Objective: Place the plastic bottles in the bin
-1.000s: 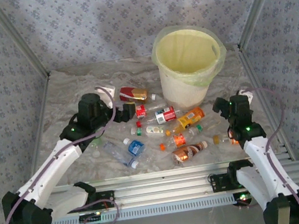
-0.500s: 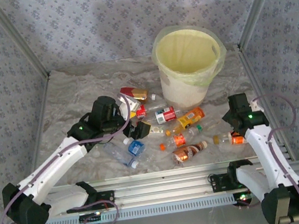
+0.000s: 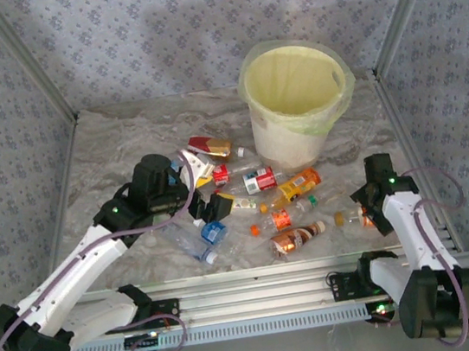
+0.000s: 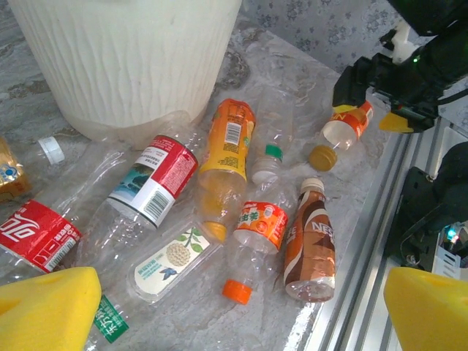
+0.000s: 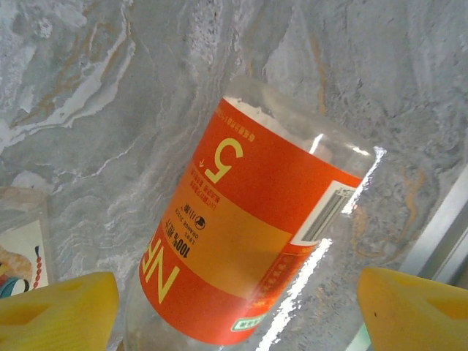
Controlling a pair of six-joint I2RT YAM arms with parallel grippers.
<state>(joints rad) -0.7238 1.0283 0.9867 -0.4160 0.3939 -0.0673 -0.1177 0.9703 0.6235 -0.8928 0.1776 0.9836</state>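
Overhead, plastic bottles (image 3: 297, 184) lie scattered on the marble table (image 3: 124, 138), on the near side of the bin (image 3: 286, 138). The left wrist view resolves their labels beneath the left gripper (image 4: 238, 307), which is spread fully and empty. In the right wrist view, the right gripper (image 5: 234, 307) straddles an orange-labelled bottle (image 5: 248, 234) lying flat on the table. Its jaws are wide apart, and one pad (image 5: 58, 307) possibly touches the bottle.

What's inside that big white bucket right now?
The bin shows its yellow-green bag liner and nothing resting on it; the bottles lie outside on the table. Its bottom is hidden by the near wall.
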